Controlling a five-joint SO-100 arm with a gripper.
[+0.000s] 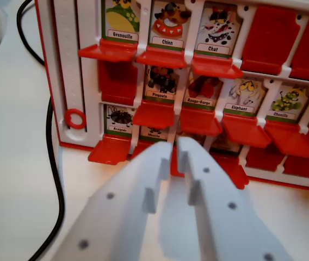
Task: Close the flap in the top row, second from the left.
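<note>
A red and white flap game board fills the upper part of the wrist view. In its top row the flap second from the left, labelled Chien, stands open with its picture showing. It sits between Grenouille and Chat, which are also open. My white gripper comes up from the bottom centre, shut with only a thin slit between the fingers and nothing in it. Its tips lie over the third row, well below the Chien flap.
Two flaps at the top right lie shut as plain red panels, as does the first one of the second row. A red ring slider sits in the board's left rail. A black cable runs down the white table on the left.
</note>
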